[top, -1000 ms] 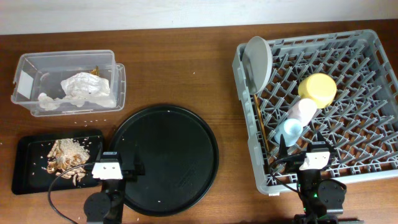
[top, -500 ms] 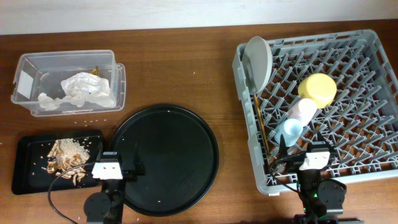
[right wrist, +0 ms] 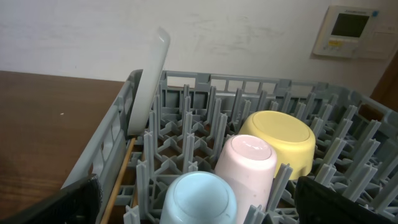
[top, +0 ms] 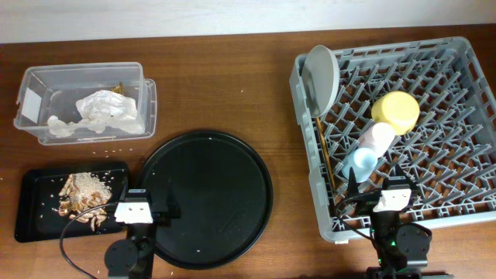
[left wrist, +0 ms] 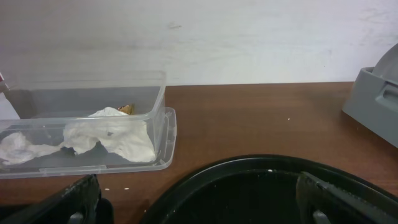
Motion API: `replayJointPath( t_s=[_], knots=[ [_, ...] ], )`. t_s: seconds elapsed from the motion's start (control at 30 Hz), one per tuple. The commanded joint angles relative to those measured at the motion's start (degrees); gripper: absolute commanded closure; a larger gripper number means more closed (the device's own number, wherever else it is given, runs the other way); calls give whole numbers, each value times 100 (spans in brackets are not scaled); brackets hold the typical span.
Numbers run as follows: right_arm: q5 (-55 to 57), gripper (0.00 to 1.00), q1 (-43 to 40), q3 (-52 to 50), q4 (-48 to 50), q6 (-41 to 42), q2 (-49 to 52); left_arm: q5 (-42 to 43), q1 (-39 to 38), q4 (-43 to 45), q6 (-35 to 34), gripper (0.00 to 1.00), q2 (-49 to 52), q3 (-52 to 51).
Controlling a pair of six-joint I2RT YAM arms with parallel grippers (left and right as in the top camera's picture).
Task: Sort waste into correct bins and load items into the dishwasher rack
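The clear bin holds the white napkin and a bit of gold wrapper. Food scraps lie in the flat black bin. In the grey rack stand the grey plate, yellow bowl, pink cup and blue cup, bottoms up, with chopsticks along the left wall. My left gripper is open at the round tray's near-left edge, holding nothing. My right gripper is open at the rack's near side, just before the blue cup, holding nothing.
A large round black tray lies between the bins and the rack. Small crumbs dot the wooden table near the clear bin. A wall runs along the table's far edge, with a white control panel in the right wrist view.
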Motion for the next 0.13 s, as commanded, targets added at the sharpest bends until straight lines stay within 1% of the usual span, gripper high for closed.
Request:
replayJointPath(
  t_s=[0.0, 0.1],
  knots=[
    [28, 1, -26, -42, -17, -39, -50, 63, 31, -9, 90, 1, -55, -33],
    [28, 1, -26, -42, -20, -39, -50, 63, 31, -9, 90, 1, -55, -33]
  ],
)
